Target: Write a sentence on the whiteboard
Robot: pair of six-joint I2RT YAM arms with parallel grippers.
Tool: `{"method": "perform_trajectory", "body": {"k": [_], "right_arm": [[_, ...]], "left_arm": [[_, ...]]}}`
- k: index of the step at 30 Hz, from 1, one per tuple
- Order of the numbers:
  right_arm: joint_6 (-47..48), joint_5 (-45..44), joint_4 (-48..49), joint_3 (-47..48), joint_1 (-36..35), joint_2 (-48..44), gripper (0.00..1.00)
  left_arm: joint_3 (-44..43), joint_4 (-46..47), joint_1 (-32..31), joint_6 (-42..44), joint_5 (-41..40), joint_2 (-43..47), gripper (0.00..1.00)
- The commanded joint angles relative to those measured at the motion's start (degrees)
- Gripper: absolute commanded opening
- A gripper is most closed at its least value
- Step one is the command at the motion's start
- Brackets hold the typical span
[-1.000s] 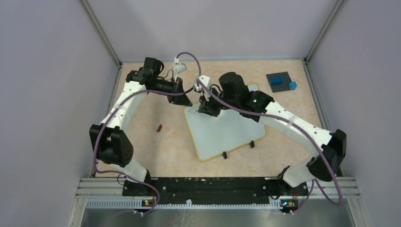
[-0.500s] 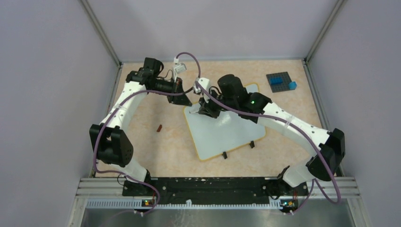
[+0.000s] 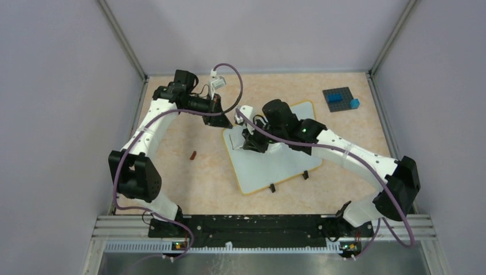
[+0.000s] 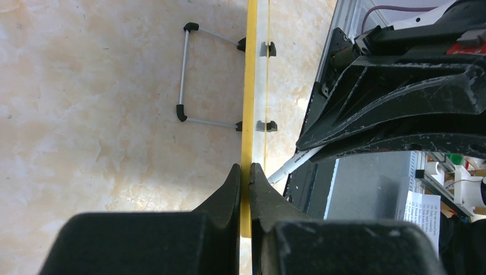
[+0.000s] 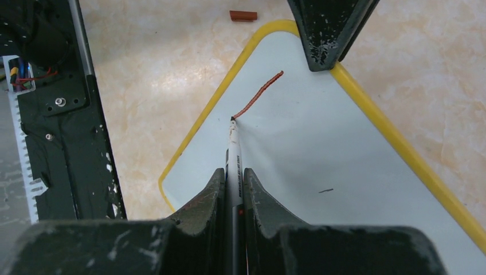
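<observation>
The whiteboard, white with a yellow rim and two black feet, stands propped at a slant on the table. My left gripper is shut on its yellow rim at the far left corner; its fingers also show in the right wrist view. My right gripper is shut on a white marker, tip down on the board. One short reddish-brown stroke runs from the tip toward that corner. No words of the sentence show. The marker also shows in the left wrist view.
A small reddish-brown cap lies on the table left of the board. A dark grey studded plate with blue bricks sits at the back right. A tiny dark mark is on the board. The black base rail runs along the near edge.
My right gripper has moved the marker toward the near side across the board, leaving the reddish-brown stroke. My left gripper has held the rim without moving.
</observation>
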State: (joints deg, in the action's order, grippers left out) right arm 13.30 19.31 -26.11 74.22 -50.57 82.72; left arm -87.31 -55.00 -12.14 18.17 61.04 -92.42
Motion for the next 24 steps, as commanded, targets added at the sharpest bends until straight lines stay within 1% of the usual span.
{"method": "perform_trajectory", "body": {"k": [1, 7, 14, 19, 24], "right_arm": [[-0.12, -0.5, 1.11, -0.3, -1.38, -1.75, 0.0], [-0.2, -0.15, 0.04, 1.11, -1.47, -2.02, 0.0], [-0.77, 0.77, -2.35, 5.92, -1.38, -2.57, 0.0], [-1.58, 0.88, -1.65, 6.61, -1.4, -1.76, 0.0], [-1.7, -1.3, -0.98, 7.13, -1.41, -0.81, 0.0]], "left_arm": [[0.65, 0.03, -0.51, -0.02, 1.26, 0.49, 0.0], [0.64, -0.06, -0.65, -0.07, 1.18, 0.74, 0.0], [0.54, -0.03, -0.78, -0.18, 1.14, 0.84, 0.0], [0.56, -0.1, -0.87, -0.07, 1.15, 0.93, 0.0], [0.64, -0.17, -0.87, -0.11, 1.17, 1.18, 0.0]]}}
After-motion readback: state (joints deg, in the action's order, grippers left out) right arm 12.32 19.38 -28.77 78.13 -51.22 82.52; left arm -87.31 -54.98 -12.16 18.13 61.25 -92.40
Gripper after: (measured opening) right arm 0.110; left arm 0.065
